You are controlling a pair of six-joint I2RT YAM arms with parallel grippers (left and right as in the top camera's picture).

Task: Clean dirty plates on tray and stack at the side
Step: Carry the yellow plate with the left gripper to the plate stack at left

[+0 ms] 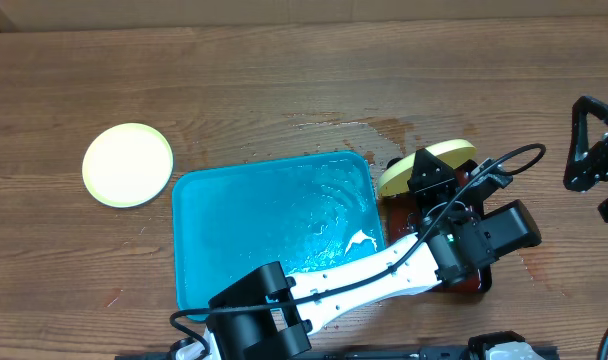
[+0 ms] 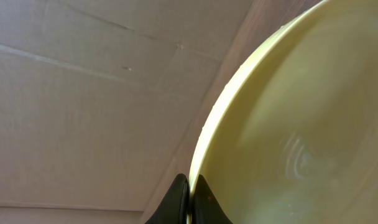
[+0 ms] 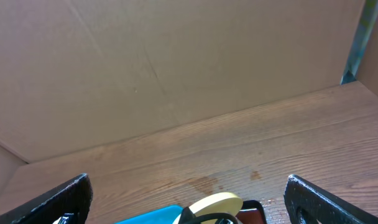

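My left gripper [image 1: 422, 178] is shut on the rim of a pale yellow-green plate [image 1: 446, 155] and holds it tilted on edge, right of the turquoise tray [image 1: 274, 225] and above the dark red-brown tray. In the left wrist view the fingers [image 2: 189, 190] pinch the rim, and the plate [image 2: 301, 124] fills the right side. A second pale plate [image 1: 128, 164] lies flat on the table left of the tray. My right gripper [image 1: 594, 150] is open and empty at the far right; in its view [image 3: 188, 183] the held plate [image 3: 219, 201] shows low down. No third plate shows.
The turquoise tray holds a film of water. The dark red-brown tray [image 1: 471, 282] lies under my left wrist. Wet patches [image 1: 359, 127] mark the wood behind the trays. A cardboard wall [image 3: 176, 62] stands along the back.
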